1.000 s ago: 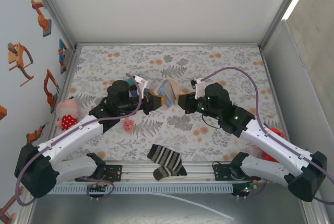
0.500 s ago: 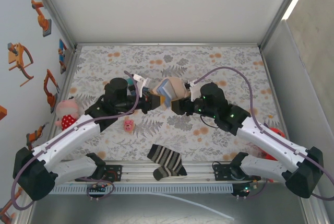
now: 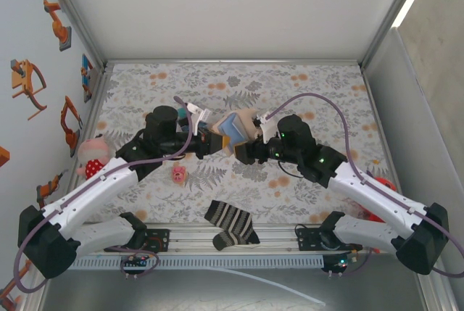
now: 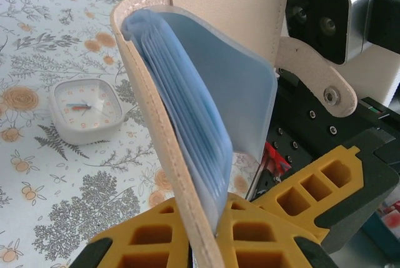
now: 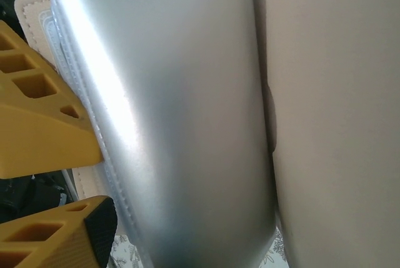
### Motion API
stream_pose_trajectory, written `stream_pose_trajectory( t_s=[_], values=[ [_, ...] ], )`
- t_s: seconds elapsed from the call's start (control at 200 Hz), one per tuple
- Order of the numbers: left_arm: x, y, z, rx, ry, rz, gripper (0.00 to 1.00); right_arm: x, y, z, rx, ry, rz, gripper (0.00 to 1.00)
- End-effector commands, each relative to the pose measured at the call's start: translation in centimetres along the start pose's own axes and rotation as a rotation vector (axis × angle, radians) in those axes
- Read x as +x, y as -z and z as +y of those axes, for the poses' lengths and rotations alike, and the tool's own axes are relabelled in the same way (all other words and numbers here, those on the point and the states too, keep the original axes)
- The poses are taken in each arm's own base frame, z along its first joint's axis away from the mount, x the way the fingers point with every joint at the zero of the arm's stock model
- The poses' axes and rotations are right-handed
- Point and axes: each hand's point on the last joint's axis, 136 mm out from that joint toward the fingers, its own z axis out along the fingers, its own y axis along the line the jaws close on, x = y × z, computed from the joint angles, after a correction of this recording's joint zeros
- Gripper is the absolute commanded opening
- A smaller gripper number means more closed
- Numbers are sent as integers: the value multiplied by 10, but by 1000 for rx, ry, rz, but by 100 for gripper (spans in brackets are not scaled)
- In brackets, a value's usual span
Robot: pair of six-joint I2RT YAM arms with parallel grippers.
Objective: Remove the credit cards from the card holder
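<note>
The card holder (image 3: 235,127), a tan bifold wallet, hangs above the table between both arms. My left gripper (image 3: 210,143) is shut on it. In the left wrist view its yellow fingers (image 4: 150,237) pinch the card holder's (image 4: 237,24) tan cover and pale blue sleeves (image 4: 206,112) at the bottom edge. The credit cards are hidden in those sleeves. My right gripper (image 3: 250,150) is open at the wallet's near side. One of its yellow fingers (image 4: 312,187) stands just right of the sleeves. Close to the right wrist camera are a silvery inner panel (image 5: 181,124) and a tan cover (image 5: 337,118).
A white square clock (image 4: 84,109) lies on the floral cloth left of the wallet. A striped sock (image 3: 230,225) lies at the near edge. A small pink toy (image 3: 178,173) and a doll (image 3: 92,159) sit on the left, and a red object (image 3: 377,193) on the right.
My right gripper has opened and slid left, closer under the wallet. The wallet has spread and tilted a little. My left gripper has kept its grip.
</note>
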Motion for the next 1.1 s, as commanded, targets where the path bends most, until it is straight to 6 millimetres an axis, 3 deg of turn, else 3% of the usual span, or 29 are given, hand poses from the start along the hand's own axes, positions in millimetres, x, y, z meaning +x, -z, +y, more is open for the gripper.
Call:
stream_pose_trajectory(
  t_s=[0.0,0.145,0.306,0.571,0.696,0.962,1.097],
  values=[
    [-13,3,-16,52,-29,-17,0,-19,4,13,-39,43,-49,74],
    [-13,-1,-18,74,-15,-10,0,-18,1,14,-52,39,-37,73],
    [-12,-2,-18,83,-8,-6,3,-17,0,9,-25,25,-43,62],
    [-13,-1,-22,105,-16,-18,15,-21,4,9,-37,-25,-106,42],
    [-12,-2,-22,115,-17,-18,28,-23,7,11,-51,-48,-128,34],
    [-9,-5,-19,116,-7,-16,34,-26,6,12,-63,-82,-152,29],
    [-7,-4,-19,114,-16,-11,49,-26,6,9,-48,-94,-157,28]
  ],
)
